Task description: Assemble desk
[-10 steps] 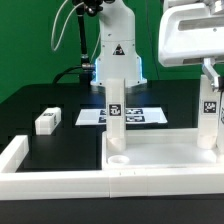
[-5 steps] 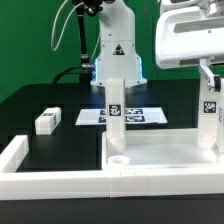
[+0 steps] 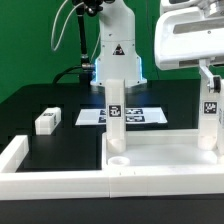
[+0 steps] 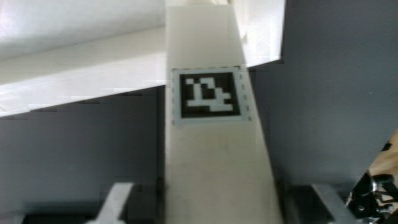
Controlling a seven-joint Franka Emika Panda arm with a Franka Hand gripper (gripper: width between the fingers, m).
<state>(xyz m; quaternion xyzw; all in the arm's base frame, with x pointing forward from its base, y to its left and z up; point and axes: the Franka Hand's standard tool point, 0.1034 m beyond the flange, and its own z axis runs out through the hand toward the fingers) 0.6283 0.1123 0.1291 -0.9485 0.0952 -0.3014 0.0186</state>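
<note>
The white tabletop panel [image 3: 165, 152] lies at the front of the exterior view, rim up. One white tagged leg [image 3: 116, 118] stands upright in its near-left corner. A second tagged leg [image 3: 210, 118] stands upright at the panel's right corner, and it fills the wrist view [image 4: 214, 120]. My gripper [image 3: 210, 72] is over that leg's top. In the wrist view my gripper [image 4: 222, 208] straddles the leg with its jaws closed on it. A third leg [image 3: 46, 121] lies loose on the black table at the exterior view's left.
The marker board [image 3: 92, 116] lies flat behind the standing leg, in front of the arm's base [image 3: 116, 55]. The long low white border wall [image 3: 50, 182] runs along the front and turns back at the exterior view's left [image 3: 12, 152].
The gripper body has hardly moved over the right leg since a second ago. The legs and panel have not moved.
</note>
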